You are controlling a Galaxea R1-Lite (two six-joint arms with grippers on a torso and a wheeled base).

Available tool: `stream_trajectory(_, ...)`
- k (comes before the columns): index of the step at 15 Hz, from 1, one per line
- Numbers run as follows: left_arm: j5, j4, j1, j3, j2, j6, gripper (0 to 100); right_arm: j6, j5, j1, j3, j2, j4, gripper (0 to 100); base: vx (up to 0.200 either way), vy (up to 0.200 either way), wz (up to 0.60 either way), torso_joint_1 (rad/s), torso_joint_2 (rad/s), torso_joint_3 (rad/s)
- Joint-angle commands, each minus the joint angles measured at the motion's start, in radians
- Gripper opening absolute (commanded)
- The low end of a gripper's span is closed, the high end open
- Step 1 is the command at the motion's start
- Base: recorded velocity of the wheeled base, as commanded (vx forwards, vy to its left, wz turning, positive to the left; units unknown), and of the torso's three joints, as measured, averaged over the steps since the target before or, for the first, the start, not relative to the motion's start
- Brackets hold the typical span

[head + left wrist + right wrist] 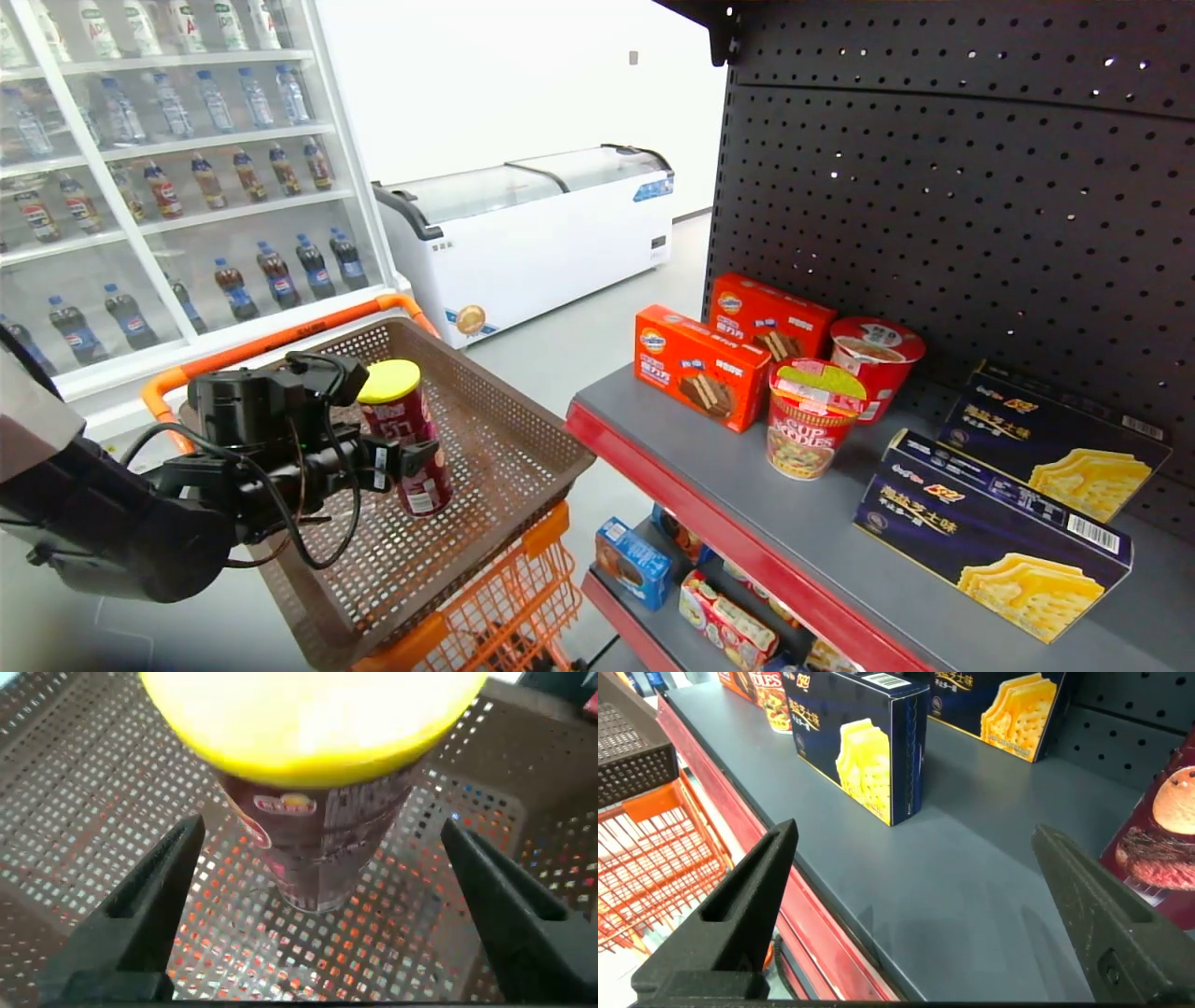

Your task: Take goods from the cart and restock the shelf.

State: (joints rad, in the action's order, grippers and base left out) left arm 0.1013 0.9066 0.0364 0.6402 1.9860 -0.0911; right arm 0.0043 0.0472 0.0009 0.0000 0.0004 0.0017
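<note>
Basket point(509, 425) holding one yellow-lidded can point(407, 439), left claw point(322, 845) wide open astride it, right claw point(915, 849) open, empty

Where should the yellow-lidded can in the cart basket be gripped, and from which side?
Grip the can across its round red body, below the wider yellow lid, coming in roughly level from the side. It stands about upright in the basket, and the open left gripper straddles it that way.

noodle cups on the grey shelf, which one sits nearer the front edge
The red noodle cup with the yellow-green lid; the other red cup, with a red-and-white lid, stands behind it, closer to the black pegboard.
</note>
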Motion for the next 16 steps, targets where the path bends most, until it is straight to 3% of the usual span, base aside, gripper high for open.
stream_trajectory(1,-0.005,0.029,0.007,0.009,0.071,0.001,100,0.000,0.000,0.001,0.000,0.000,0.000,100,0.000,0.000,0.00,0.000,0.00,0.000)
stream_trajectory(4,-0.026,0.087,0.010,0.035,0.120,0.001,100,0.000,0.000,0.001,0.000,0.000,0.000,100,0.000,0.000,0.00,0.000,0.00,0.000)
stream_trajectory(9,-0.041,0.098,0.013,0.082,0.148,0.001,100,0.000,0.000,0.001,0.000,0.000,0.000,100,0.000,0.000,0.00,0.000,0.00,0.000)
stream_trajectory(10,-0.041,0.104,0.014,0.099,0.154,0.004,0,0.000,0.000,0.001,0.000,0.000,0.000,100,0.000,0.000,0.00,0.000,0.00,0.000)
stream_trajectory(12,-0.064,0.098,0.019,0.116,0.152,0.024,0,0.000,0.000,0.001,0.000,0.000,0.000,100,0.000,0.000,0.00,0.000,0.00,0.000)
stream_trajectory(16,-0.057,0.078,0.017,0.122,0.043,0.025,0,0.000,0.000,0.001,0.000,0.000,0.000,100,0.000,0.000,0.00,0.000,0.00,0.000)
